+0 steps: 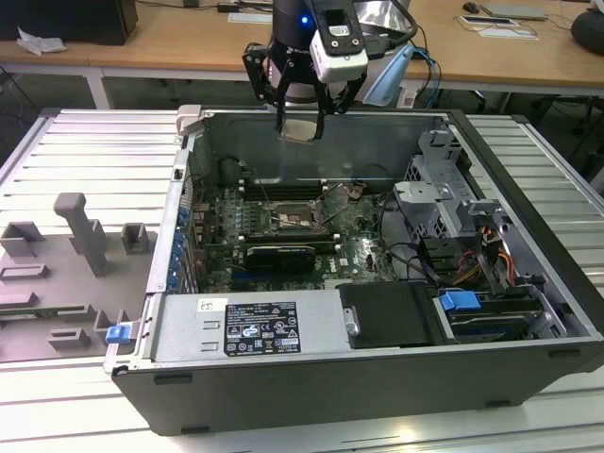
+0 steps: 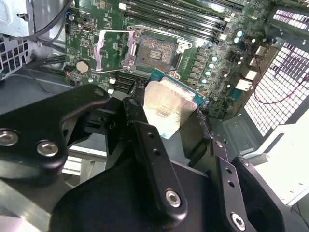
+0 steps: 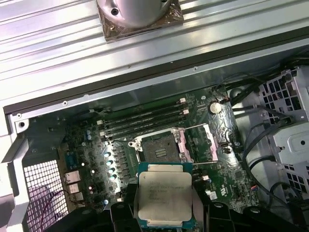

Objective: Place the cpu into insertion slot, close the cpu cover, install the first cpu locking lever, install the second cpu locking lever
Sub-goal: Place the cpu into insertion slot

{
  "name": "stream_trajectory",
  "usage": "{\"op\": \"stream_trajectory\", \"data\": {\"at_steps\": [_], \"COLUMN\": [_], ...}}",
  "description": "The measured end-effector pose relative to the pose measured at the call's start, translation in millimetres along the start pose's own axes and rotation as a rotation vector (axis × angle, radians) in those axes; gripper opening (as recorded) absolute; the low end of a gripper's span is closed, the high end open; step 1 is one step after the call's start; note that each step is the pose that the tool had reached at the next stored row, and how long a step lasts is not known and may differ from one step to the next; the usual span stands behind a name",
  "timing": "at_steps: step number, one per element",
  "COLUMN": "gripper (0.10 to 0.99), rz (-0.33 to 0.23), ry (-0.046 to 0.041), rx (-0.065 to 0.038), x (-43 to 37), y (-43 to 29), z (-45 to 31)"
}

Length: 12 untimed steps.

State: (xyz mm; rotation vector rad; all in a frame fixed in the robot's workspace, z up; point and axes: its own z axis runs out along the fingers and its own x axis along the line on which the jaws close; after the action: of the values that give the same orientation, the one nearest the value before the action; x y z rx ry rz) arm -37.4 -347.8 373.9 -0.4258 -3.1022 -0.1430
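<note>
Two jaws grip the cpu (image 3: 164, 198) by opposite edges, held well above the uncovered insertion slot (image 3: 160, 147).

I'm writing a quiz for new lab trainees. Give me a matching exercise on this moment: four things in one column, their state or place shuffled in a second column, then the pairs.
Things
1. cpu
2. insertion slot
3. cpu cover
4. claw

States or places
A. swung open beside the slot
B. shut on the cpu, above the open computer case
C. empty, dark centre exposed
D. held in the air over the motherboard

Pairs: 1-D, 2-C, 3-A, 4-B
</note>
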Motion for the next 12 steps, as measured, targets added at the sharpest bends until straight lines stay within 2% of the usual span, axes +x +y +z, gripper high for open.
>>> {"op": "stream_trajectory", "data": {"at_steps": [2,6,12], "gripper": [0.533,0.533,0.533], "rz": [0.018,0.105,0.198], "ry": [-0.0016,-0.0094,-0.0178], "rx": [0.0,-0.002,-0.004], "x": [0.0,0.0,0.0], "y": [0.0,-0.1,-0.1], "z": [0.0,0.6,1.3]}}
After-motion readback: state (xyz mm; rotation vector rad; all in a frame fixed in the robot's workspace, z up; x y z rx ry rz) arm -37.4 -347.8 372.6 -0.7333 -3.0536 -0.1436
